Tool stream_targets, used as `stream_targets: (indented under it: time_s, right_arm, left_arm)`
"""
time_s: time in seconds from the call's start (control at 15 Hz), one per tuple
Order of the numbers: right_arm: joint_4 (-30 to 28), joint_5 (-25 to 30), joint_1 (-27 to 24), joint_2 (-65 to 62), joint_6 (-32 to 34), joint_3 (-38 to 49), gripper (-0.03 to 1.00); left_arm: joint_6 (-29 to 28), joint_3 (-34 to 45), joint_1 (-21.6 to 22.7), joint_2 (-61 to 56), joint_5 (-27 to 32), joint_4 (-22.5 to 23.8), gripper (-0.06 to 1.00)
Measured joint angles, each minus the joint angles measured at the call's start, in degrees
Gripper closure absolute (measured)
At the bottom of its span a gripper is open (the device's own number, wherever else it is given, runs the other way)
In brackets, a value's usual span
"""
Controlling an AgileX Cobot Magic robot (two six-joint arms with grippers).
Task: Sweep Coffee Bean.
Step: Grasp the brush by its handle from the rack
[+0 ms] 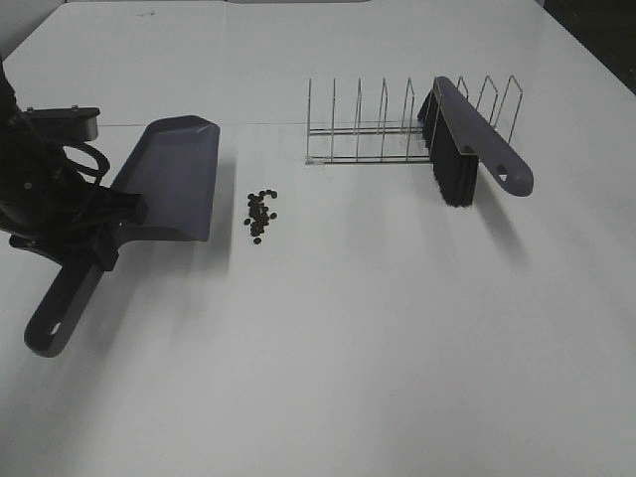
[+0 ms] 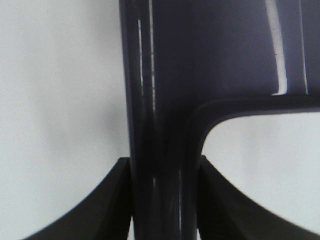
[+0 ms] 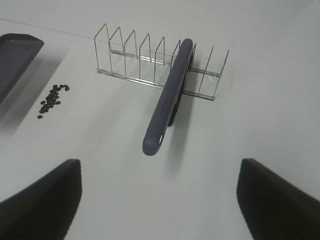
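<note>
Right wrist view: the right end effector (image 3: 159, 192) is spread wide with nothing in it, hanging over bare table (image 3: 225, 140). The brush (image 3: 170, 95) handle points pretty much straight at it. The brush is propped across the wire rack (image 3: 125, 55), with the handle end sticking out free.

I'd grab the handle on that free stretch, well clear of the wires. Lift it up and out before swinging over, or the rack will probably get dragged along.

On the other side, the left end effector (image 2: 165, 200) is pinching the dustpan (image 1: 174, 179) by its handle, just behind the pan. The coffee beans (image 1: 261, 216) sit in a small loose cluster on the table, just beside the pan's open edge and not touching it.

Can't tell if that edge is flat on the table, and it needs to be or the beans will roll under. Short, gentle strokes toward the pan, since they'll scatter easily.
</note>
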Motion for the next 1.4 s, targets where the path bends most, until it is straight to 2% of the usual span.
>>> stream_targets:
  time_s: [0.4,0.47,0.6,0.93,1.07,1.4]
  right_arm:
    - [1.1,8.9,0.0,26.7,4.5,-22.8,0.22]
    - [1.0,10.9,0.3,33.7,6.4,-30.3,0.24]
    - [-1.7,11.6,2.9,40.5,8.1,-37.2,0.24]
    - [-10.6,15.8,11.1,54.8,15.8,-51.3,0.26]
    - [-11.0,18.2,11.7,61.2,17.8,-57.2,0.31]
    - [-12.4,18.5,11.8,73.2,18.6,-64.5,0.33]
  left_arm:
    - [0.0,0.0,0.0,0.0,0.0,0.0,0.59]
    - [0.0,0.0,0.0,0.0,0.0,0.0,0.59]
    - [0.0,0.0,0.0,0.0,0.0,0.0,0.59]
    - [0.0,0.0,0.0,0.0,0.0,0.0,0.59]
    - [0.0,0.0,0.0,0.0,-0.1,0.0,0.59]
    - [0.0,0.0,0.0,0.0,-1.2,0.0,0.59]
